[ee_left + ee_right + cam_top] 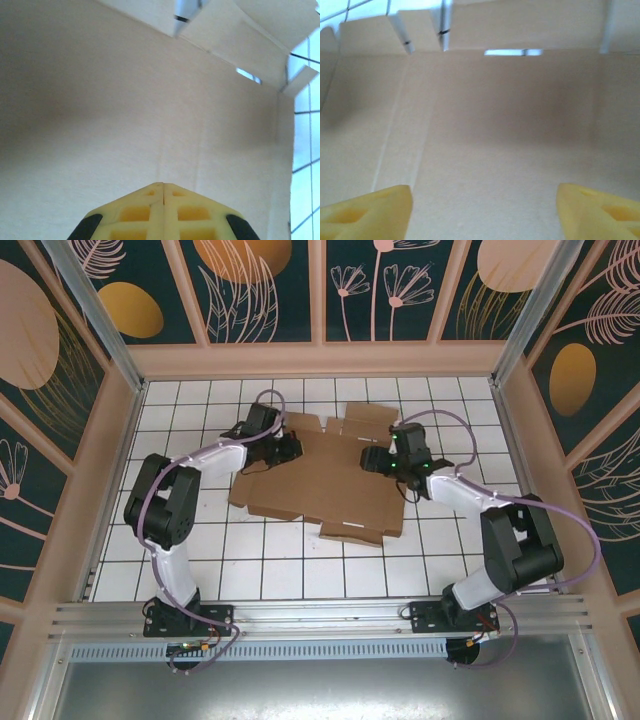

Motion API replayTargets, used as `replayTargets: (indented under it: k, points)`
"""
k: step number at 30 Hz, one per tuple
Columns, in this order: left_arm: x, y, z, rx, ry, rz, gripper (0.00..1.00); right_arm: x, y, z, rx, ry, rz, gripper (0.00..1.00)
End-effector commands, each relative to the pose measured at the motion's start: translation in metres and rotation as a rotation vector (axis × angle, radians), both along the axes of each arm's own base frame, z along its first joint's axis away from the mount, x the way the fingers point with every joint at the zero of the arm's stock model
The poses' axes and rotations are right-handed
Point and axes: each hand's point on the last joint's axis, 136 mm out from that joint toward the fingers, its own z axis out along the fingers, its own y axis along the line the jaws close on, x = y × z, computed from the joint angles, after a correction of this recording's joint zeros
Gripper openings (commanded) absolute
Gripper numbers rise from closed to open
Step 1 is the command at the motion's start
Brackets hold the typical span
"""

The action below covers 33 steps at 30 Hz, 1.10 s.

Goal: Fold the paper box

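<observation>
1. The paper box (pixel 320 480) lies opened out as a flat brown blank on the white tiled table (pixel 260 560), near the middle of the tiled area and between the two arms.
2. Blank outline: flaps and tabs project from the far edge, and a narrower tab projects from the near edge toward the arm bases. Crease lines run across the panels.
3. Left tool (pixel 285 448): positioned over the left part of the blank, near its far left corner.
4. Left tool state, from the left wrist view: the two yellow fingertips (pixel 150 200) meet with no gap. Nothing is held between them. Plain cardboard lies directly ahead of the tips, and table tiles show at the right edge of that view.
5. Right tool (pixel 372 462): positioned over the right part of the blank, facing the left tool across the central panel.
6. Right tool state, from the right wrist view: the yellow fingers (pixel 370 210) stand wide apart. Nothing is gripped; only the flat cardboard surface is visible between them.
7. In the same view, a narrow slot (pixel 512 52) cut in the blank lies ahead of the right tool, with flaps beyond it.
</observation>
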Motion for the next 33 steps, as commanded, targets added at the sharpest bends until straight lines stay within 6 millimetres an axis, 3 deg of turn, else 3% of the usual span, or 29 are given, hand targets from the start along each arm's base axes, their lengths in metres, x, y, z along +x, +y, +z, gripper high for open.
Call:
replayTargets:
  k: [1,5,8,16,19,24,30,33]
  points:
    - [-0.012,-0.007,-0.034,0.001,0.095,-0.021,0.00,-0.008,-0.023,-0.010,0.029,0.031,-0.084,0.85]
    - [-0.012,-0.006,-0.051,0.006,0.135,-0.007,0.00,-0.016,-0.057,-0.031,0.082,0.087,-0.191,0.86]
    - [-0.016,-0.003,-0.063,0.023,0.158,-0.002,0.00,-0.023,-0.068,-0.045,0.142,0.135,-0.218,0.86]
    - [-0.030,0.013,-0.093,0.095,0.217,0.030,0.00,-0.042,-0.048,-0.067,0.289,0.203,-0.138,0.84]
    - [-0.033,0.013,-0.093,0.083,0.221,0.032,0.00,-0.045,-0.032,-0.064,0.345,0.212,-0.080,0.77]
    - [-0.039,0.010,-0.089,0.041,0.225,0.041,0.00,-0.043,-0.015,-0.063,0.294,0.208,-0.024,0.62]
    - [-0.054,0.007,-0.081,-0.034,0.242,0.055,0.00,-0.018,-0.018,-0.058,0.011,0.182,-0.043,0.36]
    - [-0.061,-0.001,-0.074,-0.111,0.262,0.062,0.00,-0.004,-0.006,-0.049,-0.124,0.164,-0.003,0.21]
